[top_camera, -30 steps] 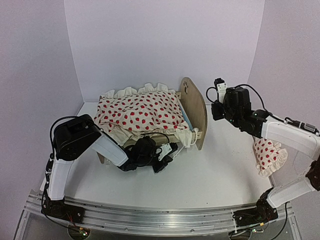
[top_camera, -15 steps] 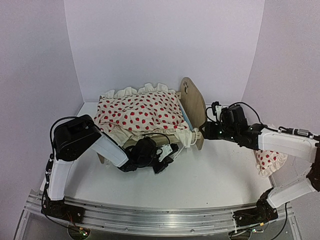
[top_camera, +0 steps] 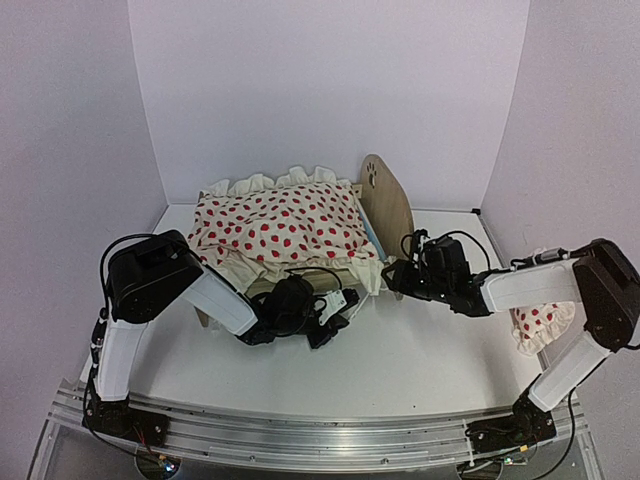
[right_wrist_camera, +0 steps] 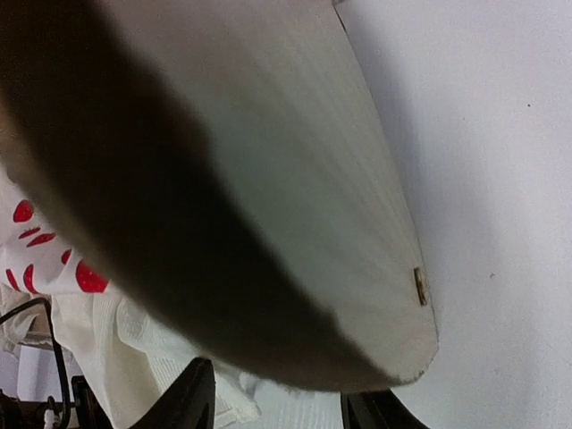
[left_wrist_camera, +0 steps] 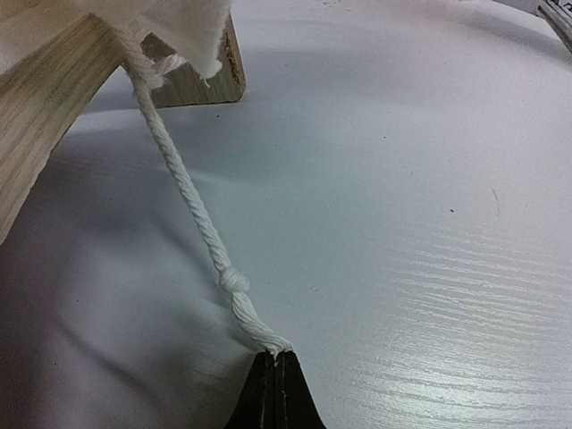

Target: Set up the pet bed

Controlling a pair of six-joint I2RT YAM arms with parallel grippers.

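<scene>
The pet bed [top_camera: 378, 205] stands at the back, its tall paw-print headboard to the right, with a red-dotted duvet [top_camera: 280, 225] draped over it. In front of the bed, low over the table, my left gripper [top_camera: 335, 303] is shut on the end of a white twisted rope [left_wrist_camera: 192, 210] that runs up to the wooden frame [left_wrist_camera: 45, 98]; its fingertips [left_wrist_camera: 264, 371] pinch the frayed end. My right gripper [top_camera: 392, 277] is at the headboard's near lower corner. In the right wrist view its fingers [right_wrist_camera: 192, 398] stand apart under the headboard [right_wrist_camera: 313, 179], open.
A red-dotted ruffled pillow [top_camera: 540, 310] lies at the right edge beside the right arm. White walls close the back and both sides. Duvet cloth [right_wrist_camera: 116, 349] hangs just left of the right gripper. The white table [top_camera: 420, 360] spreads in front.
My right arm has swung down from the right of the headboard to its lower near corner, and its jaws have opened. The left gripper still holds the rope in the same place.
</scene>
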